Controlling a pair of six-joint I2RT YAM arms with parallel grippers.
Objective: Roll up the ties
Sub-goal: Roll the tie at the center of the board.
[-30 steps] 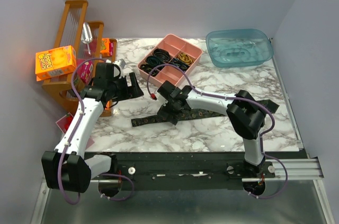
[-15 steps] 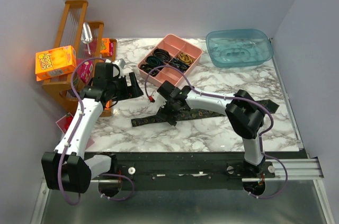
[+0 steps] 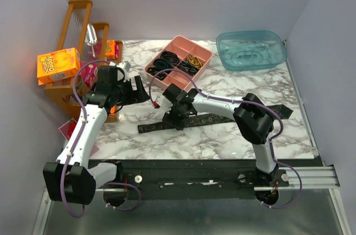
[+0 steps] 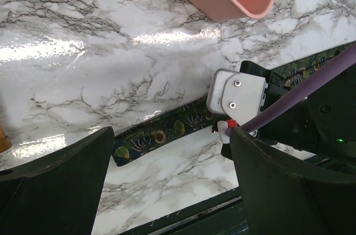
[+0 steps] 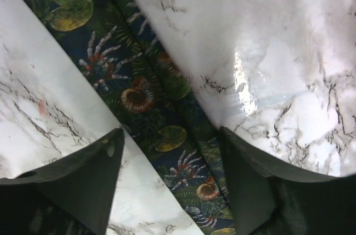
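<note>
Straddling flat tie (image 5: 150,107) | right end effector (image 5: 169,140) | jaws apart

We've got bare marble table (image 3: 183,143) near-side of the tie (image 3: 217,119); pink tray (image 3: 160,53) crowds behind, wooden rack (image 3: 81,3) walls off the left.

You've got one tie (image 3: 214,120), just the one as far as I can see. One pink tray (image 3: 179,40), and honestly the bands (image 3: 169,58) in it are piled up too much for a proper count, so I'm not gonna guess a number. One blue tub (image 3: 250,34). One wooden rack (image 3: 80,3). Two orange boxes (image 3: 58,64), counting the small box (image 3: 114,49) too. And a left arm (image 3: 83,129) plus a right arm (image 3: 222,103), so two of those.
</note>
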